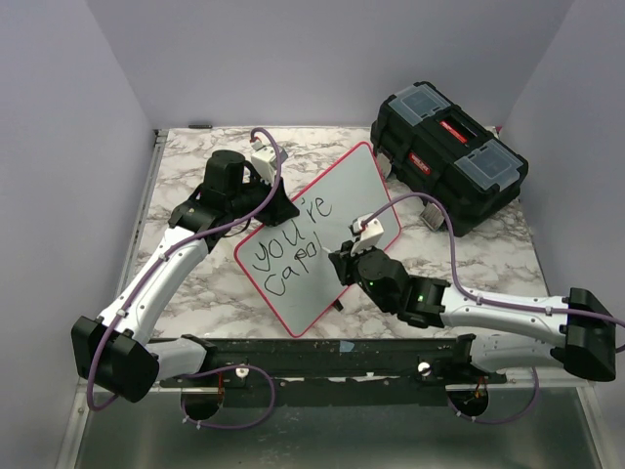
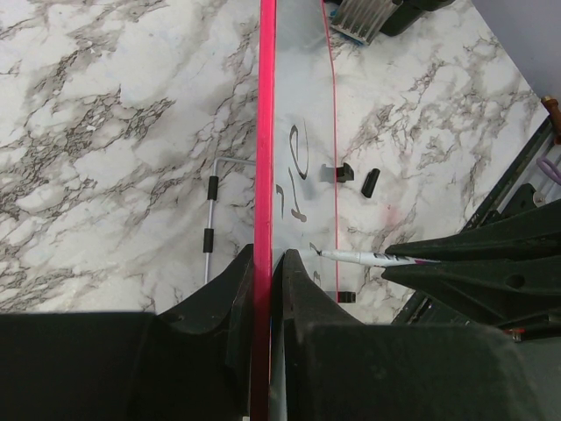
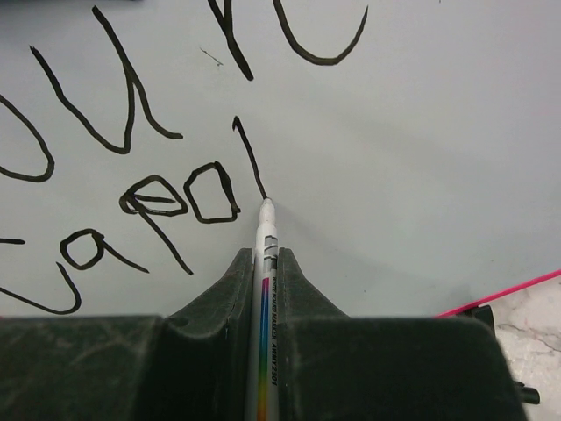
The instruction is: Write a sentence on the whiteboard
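The whiteboard [image 1: 361, 191], white with a red-pink rim, lies slantwise mid-table. The sentence [image 1: 291, 244] reads "you're" with "capa" and one fresh upright stroke below it. My left gripper [image 1: 276, 208] is shut on the board's upper-left rim; the left wrist view shows its jaws [image 2: 263, 263] clamped on the red edge of the board [image 2: 302, 132]. My right gripper [image 1: 344, 264] is shut on a white marker [image 3: 267, 298] with a rainbow stripe. The marker tip touches the bottom of the new stroke in the writing [image 3: 149, 132]. The marker also shows in the left wrist view [image 2: 359, 257].
A black toolbox [image 1: 449, 151] stands at the back right, close to the board's far corner. A black rail [image 1: 322, 357] runs along the near table edge. Small black clips [image 2: 370, 181] and a thin wire stand [image 2: 210, 228] lie near the board. Grey walls enclose the table.
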`<act>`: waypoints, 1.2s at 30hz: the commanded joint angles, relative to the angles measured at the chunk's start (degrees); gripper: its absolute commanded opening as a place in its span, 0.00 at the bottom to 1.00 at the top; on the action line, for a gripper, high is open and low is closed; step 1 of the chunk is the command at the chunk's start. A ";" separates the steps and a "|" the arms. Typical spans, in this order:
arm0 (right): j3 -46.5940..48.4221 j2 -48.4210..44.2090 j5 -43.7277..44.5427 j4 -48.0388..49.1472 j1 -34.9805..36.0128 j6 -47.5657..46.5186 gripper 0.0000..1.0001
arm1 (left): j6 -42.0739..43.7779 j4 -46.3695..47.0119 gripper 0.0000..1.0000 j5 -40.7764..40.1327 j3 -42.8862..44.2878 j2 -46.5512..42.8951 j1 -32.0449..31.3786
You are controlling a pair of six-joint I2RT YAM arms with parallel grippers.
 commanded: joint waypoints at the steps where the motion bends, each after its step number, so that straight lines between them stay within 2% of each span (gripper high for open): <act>1: -1.35 -1.03 -1.23 -1.83 -0.11 2.38 0.01 | 5.70 -4.87 0.00 -2.78 -1.51 0.38 -1.30; 17: 2.03 0.63 -0.94 -0.29 -0.11 0.59 0.00 | 5.69 -4.94 0.00 -2.96 -1.49 0.47 -1.30; 36: 5.20 2.43 4.24 0.07 -0.10 -0.81 0.01 | 5.71 -4.94 0.00 -2.78 -1.48 0.38 -1.39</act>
